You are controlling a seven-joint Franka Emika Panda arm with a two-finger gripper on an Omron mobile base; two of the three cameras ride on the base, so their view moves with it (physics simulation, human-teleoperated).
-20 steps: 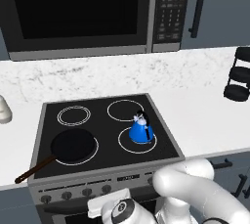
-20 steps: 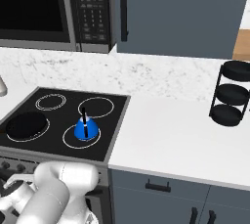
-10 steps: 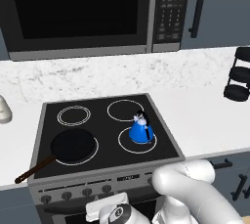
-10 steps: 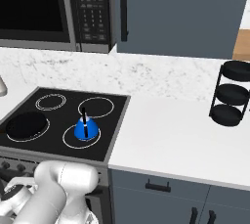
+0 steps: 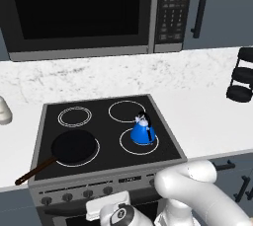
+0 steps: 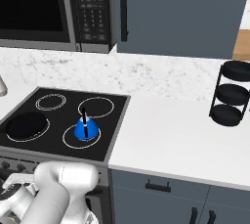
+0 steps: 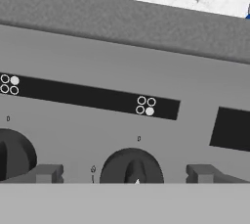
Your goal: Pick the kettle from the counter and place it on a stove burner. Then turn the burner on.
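Since a second ago, little has shifted on the stove top: the kettle [image 5: 143, 132] sits where it did, upright on the front right stove burner [image 5: 139, 141], inside its thin white ring, with the desk [image 6: 185, 135] well clear to the side. What has changed is my arm, which has shifted a touch in front of the range in both base views. I read that as the placing step being done and the knob step under way.

From the hand view, my end effector [image 7: 124, 173] is released, its fingertips [image 7: 48, 173] spread wide on either side of a dark knob [image 7: 132, 168] on the stove's front panel, not yet touching it. A small burner diagram [image 7: 145, 105] above that knob has its lower right dot lit, which suggests this is the right control, though I would not swear to it.

The knob's lower half is cut off at the bottom of the hand view, so its pointer position is hard to make out. A second knob [image 7: 14, 155] is clipped at the left edge. In the base views my own arm hides part of the panel. The frying pan [image 5: 74, 146] occupies the front left burner.
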